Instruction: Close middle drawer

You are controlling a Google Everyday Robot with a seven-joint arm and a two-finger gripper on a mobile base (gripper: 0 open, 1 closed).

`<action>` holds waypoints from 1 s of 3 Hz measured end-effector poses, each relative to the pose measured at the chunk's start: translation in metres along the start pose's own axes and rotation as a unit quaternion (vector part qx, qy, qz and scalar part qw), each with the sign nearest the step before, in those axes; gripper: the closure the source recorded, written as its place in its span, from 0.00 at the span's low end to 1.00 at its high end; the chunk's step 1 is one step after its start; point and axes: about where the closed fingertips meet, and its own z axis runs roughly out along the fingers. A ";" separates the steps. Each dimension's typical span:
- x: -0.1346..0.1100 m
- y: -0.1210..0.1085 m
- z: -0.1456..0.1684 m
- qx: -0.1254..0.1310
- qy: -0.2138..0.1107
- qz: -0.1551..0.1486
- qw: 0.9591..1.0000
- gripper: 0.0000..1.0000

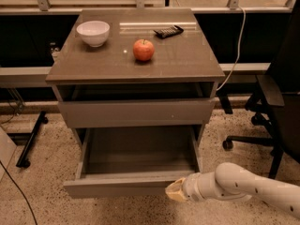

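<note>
A speckled floor (37,182) runs under a grey-brown cabinet that stands before a dark window wall, with an office chair (281,107) off to the right. On the tabletop (187,64), a white bowl (93,33) sits near the back left corner. A red apple (143,49) is close to the middle, and a small black device (168,31) lies by the back edge, right of centre.

Below the front edge, the top drawer (136,112) looks slightly proud of the carcass. The middle drawer (117,189) is pulled far out, well beyond the tabletop's front edge, and its deep box shows bare.

Your gripper (176,190) is low, out beyond the front right corner. Its tan tip is at the right end of the middle drawer's front panel, touching it or nearly so. The claw is closed.

- **Racking:** You are set well off centre. A push from that end could twist the drawer on its runners and jam it partway.
- **Slipping:** The panel is flat and handle-less, so the tip may skid off the right end or ride over the top edge into the box.
- **Slamming:** If you drive it home hard, the jolt could set the apple rolling toward a tabletop edge.
</note>
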 end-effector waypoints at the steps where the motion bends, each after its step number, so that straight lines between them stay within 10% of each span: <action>1: -0.013 -0.015 0.012 0.013 -0.017 -0.028 0.999 1.00; 3: -0.029 -0.041 0.034 0.018 -0.031 -0.060 0.998 1.00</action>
